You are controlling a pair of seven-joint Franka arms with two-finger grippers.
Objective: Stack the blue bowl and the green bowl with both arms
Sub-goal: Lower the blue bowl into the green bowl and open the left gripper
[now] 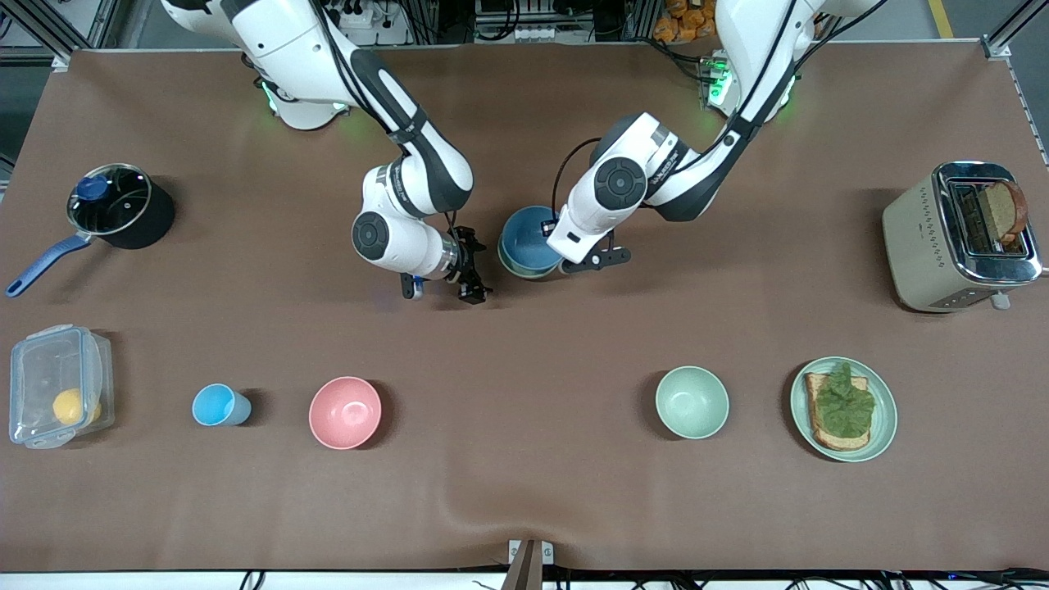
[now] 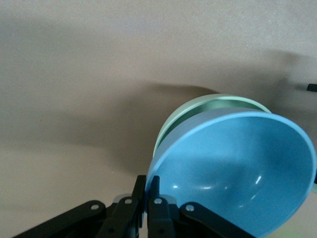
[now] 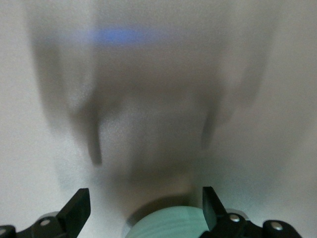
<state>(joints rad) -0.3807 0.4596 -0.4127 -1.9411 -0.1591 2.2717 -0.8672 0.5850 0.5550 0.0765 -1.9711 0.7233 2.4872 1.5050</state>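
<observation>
Two bowls sit mid-table toward the robots' edge. Right gripper [image 1: 447, 283], jaws spread and empty, hovers beside them; blue bowl [image 1: 526, 238] sits tilted in green bowl [image 1: 524, 271], its rim pinched by left gripper [image 2: 147, 191].

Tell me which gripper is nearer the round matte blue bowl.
Left. The left gripper is shut on the blue bowl's rim, which sits in the green bowl. The right gripper hangs open beside the stack, touching neither.
</observation>
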